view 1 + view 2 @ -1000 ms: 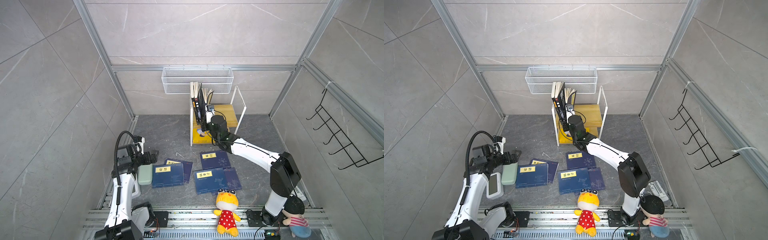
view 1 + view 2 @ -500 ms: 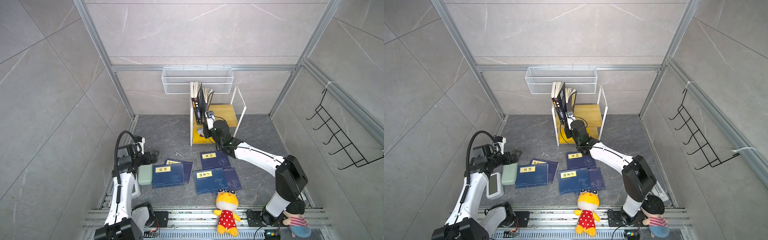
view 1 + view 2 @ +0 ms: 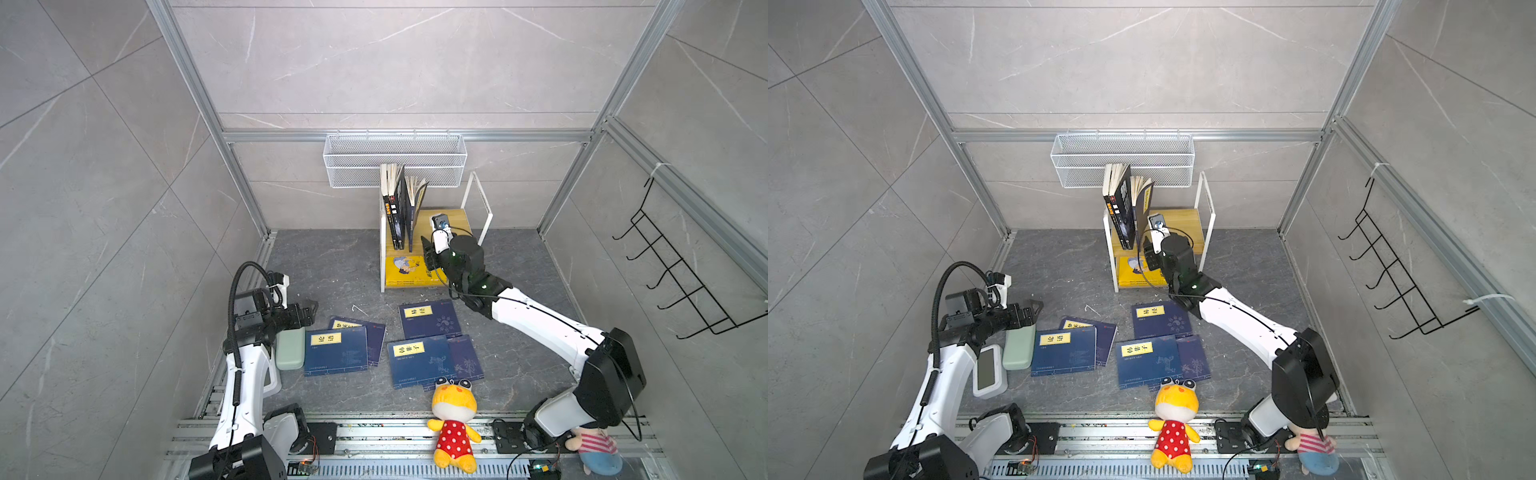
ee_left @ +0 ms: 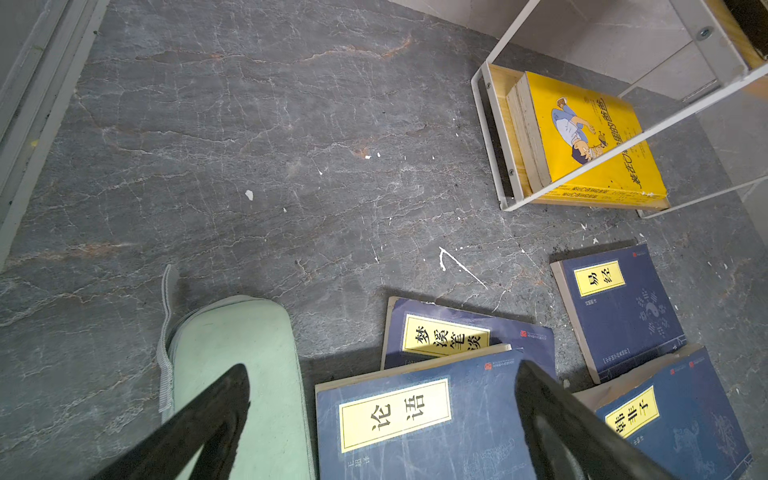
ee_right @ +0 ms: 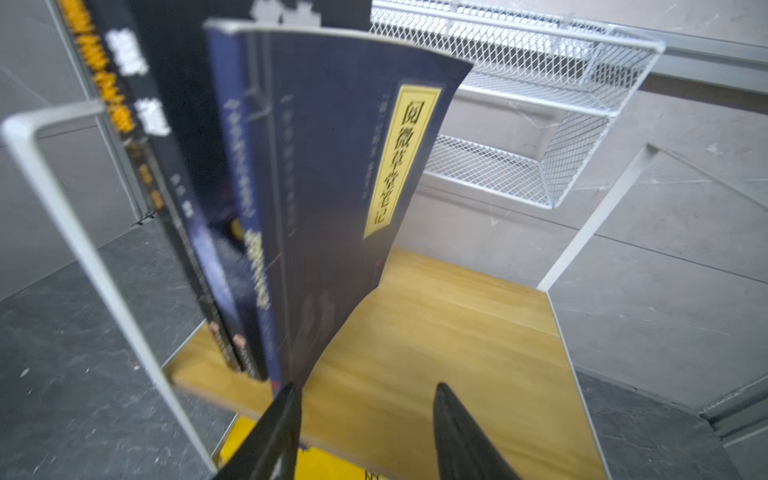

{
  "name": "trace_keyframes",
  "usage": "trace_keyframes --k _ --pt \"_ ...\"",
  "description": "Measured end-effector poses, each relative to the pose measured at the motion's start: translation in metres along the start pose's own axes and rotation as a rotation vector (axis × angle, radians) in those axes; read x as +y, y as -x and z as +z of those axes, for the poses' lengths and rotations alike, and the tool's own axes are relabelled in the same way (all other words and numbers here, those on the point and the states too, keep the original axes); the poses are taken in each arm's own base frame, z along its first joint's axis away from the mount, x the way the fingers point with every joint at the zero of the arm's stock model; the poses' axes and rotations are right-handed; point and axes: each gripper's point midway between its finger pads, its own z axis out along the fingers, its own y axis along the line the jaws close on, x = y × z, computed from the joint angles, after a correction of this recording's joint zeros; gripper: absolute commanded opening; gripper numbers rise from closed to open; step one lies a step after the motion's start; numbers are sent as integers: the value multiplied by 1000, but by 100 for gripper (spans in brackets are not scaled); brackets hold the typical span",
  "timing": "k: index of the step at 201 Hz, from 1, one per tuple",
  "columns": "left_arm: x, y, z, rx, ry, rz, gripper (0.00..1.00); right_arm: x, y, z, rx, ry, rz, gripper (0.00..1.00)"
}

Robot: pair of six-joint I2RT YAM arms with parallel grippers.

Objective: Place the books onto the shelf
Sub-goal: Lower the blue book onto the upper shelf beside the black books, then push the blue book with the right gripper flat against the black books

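The shelf (image 3: 451,220) stands at the back, with a black book (image 3: 395,208) and a navy book (image 3: 417,205) upright on its top board. A yellow book (image 3: 405,270) lies flat on the lower tier. Several navy books with yellow labels lie on the floor, among them one (image 3: 336,353) at the left and one (image 3: 430,320) near the shelf. My right gripper (image 5: 365,388) is open at the top board's front edge, empty, its one fingertip beside the navy book's (image 5: 332,187) lower corner. My left gripper (image 4: 382,368) hangs open above a floor book (image 4: 415,419).
A mint green pouch (image 3: 290,348) lies beside the left arm, with a white device (image 3: 988,372) near it. A white mesh basket (image 3: 395,160) hangs on the back wall above the shelf. A black hook rack (image 3: 673,270) is on the right wall. Two plush toys (image 3: 453,419) (image 3: 594,449) sit at the front rail.
My right gripper has opened and drawn back from the navy book, which stays upright on the top board. The left arm has not moved.
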Motion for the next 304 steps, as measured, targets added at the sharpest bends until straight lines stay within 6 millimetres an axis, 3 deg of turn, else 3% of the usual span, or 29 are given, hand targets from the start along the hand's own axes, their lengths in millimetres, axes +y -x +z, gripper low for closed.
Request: trace_keyframes --k 28,67,145,199,233,267,304 --pt "-1 0 0 1 -7 -1 100 -11 23 32 -25 -22 19 52" --pt "-3 0 -1 -2 -14 1 100 4 35 64 -26 32 41 52" --pt "-3 0 -1 -1 -15 0 100 22 24 81 3 102 62 53" --pt "-3 0 -1 -1 -15 0 100 23 27 81 -4 109 56 53" --pt "-3 0 -1 -2 -16 0 100 22 18 74 16 110 39 53" --pt "-3 0 -1 -1 -16 -1 100 21 12 47 44 149 -3 54" --pt "-4 0 -1 -2 -22 -6 100 35 28 7 27 321 -123 54"
